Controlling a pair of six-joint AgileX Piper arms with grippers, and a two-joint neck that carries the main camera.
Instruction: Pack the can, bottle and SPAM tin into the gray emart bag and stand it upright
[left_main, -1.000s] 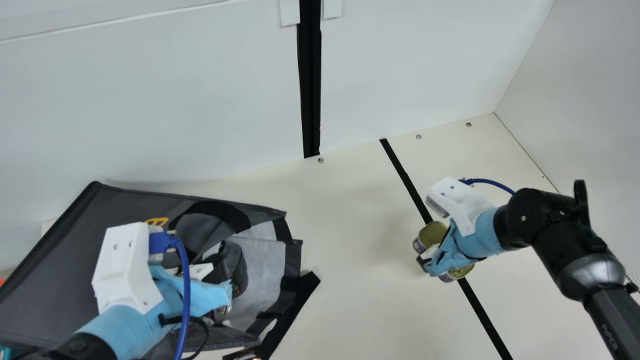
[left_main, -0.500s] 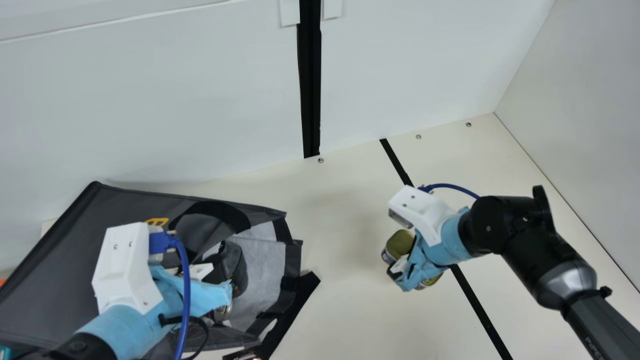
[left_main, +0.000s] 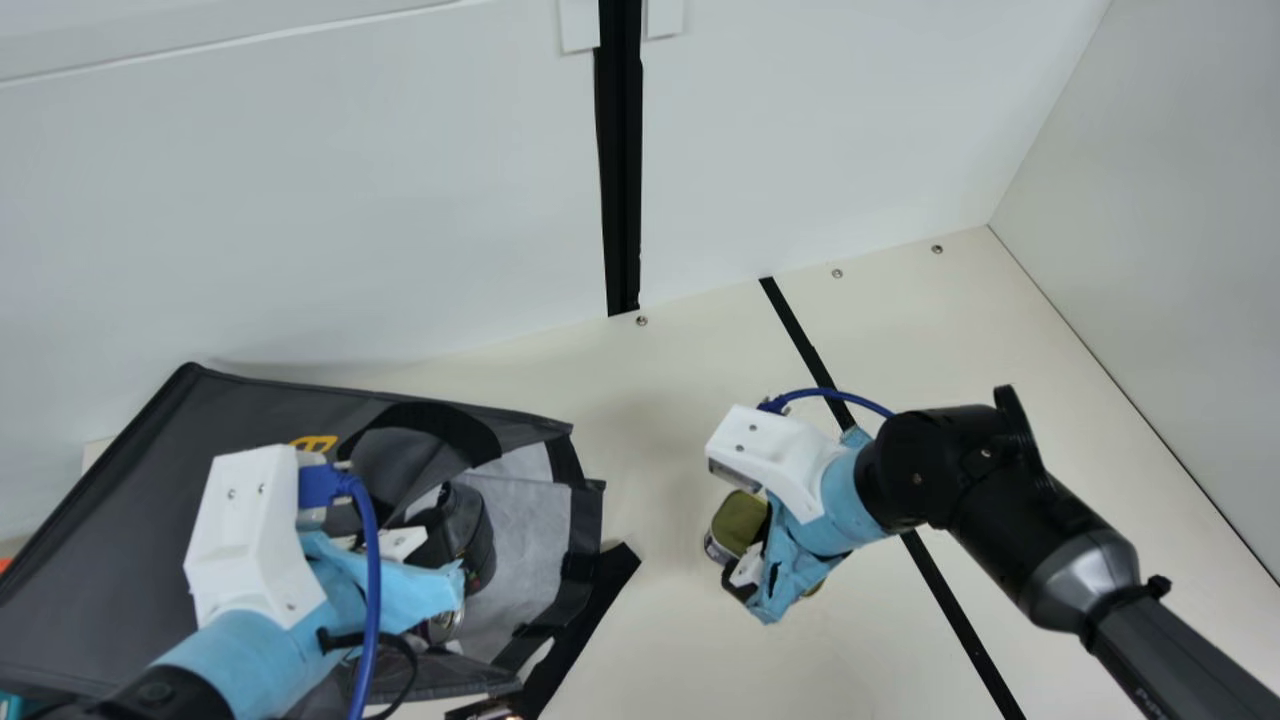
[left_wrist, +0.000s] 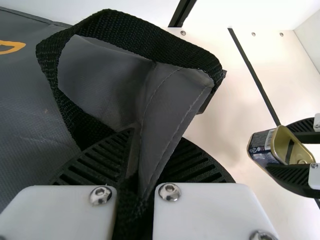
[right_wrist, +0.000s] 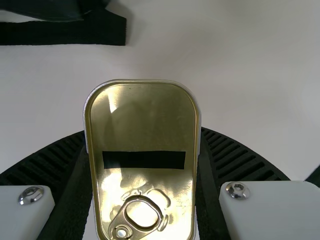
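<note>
The gray emart bag (left_main: 240, 420) lies on its side at the left, its mouth facing right, with a dark rounded item (left_main: 468, 535) inside the opening. Over the mouth is my left gripper (left_main: 430, 570); in the left wrist view that gripper (left_wrist: 135, 175) is shut on a fold of the bag's edge (left_wrist: 170, 100) by the black handle. Right of the bag, my right gripper (left_main: 760, 580) holds the SPAM tin (left_main: 740, 520). The right wrist view shows the tin's gold pull-tab lid (right_wrist: 142, 120) between the two fingers of the right gripper (right_wrist: 145, 170).
A black strap (left_main: 590, 620) of the bag extends onto the cream table (left_main: 680, 420). Black tape (left_main: 955, 610) crosses the table beneath the right arm. White panels stand behind and at the right. Near the bag's lower edge lies a small dark object (left_main: 485, 710).
My right gripper has travelled left toward the bag's mouth, carrying the SPAM tin off the tape line. The left arm and the bag have stayed still.
</note>
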